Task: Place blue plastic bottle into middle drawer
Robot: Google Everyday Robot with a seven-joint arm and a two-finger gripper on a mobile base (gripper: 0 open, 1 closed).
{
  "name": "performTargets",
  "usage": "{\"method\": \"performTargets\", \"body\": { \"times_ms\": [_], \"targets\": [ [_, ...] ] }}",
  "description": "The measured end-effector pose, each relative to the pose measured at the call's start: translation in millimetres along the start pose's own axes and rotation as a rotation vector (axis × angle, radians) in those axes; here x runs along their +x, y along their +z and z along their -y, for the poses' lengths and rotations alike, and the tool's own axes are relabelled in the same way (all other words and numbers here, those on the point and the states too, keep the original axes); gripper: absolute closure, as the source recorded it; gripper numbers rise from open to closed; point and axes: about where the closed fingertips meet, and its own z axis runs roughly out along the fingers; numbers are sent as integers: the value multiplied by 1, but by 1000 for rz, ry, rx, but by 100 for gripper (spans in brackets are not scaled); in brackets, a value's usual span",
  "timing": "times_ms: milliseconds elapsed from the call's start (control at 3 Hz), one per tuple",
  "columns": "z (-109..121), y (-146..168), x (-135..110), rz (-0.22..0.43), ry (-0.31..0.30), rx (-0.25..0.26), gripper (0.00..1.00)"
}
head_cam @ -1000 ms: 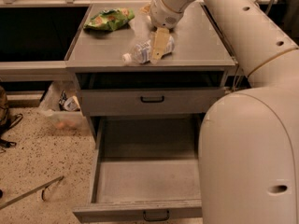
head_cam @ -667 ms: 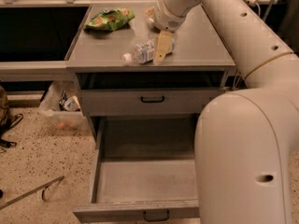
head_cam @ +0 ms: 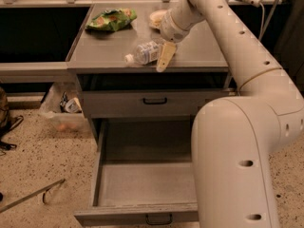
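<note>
1 middle drawer gapes (claw beside blue plastic bottle above).

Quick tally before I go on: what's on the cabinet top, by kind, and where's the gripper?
Plastic bottles: 1, the blue plastic bottle, lying on its side.
Snack bags: 1, the green snack bag.
Other: 1, a pale round item, partly hidden behind the arm, kind unclear.
Total: 3.
The gripper is low over the cabinet top, just right of the bottle.

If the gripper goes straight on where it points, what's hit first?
Likely the cabinet top, right beside the blue plastic bottle; the gripper points down there. Depth unclear: it could clip the bottle.
</note>
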Motion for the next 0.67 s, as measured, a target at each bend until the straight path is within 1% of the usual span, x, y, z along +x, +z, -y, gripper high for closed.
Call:
{"method": "performTargets", "body": {
  "times_ms": [333, 667],
  "targets": [
    [-6, 26, 4, -7, 17, -69, 0],
    [-8, 26, 5, -10, 17, -82, 19]
  ]
}}
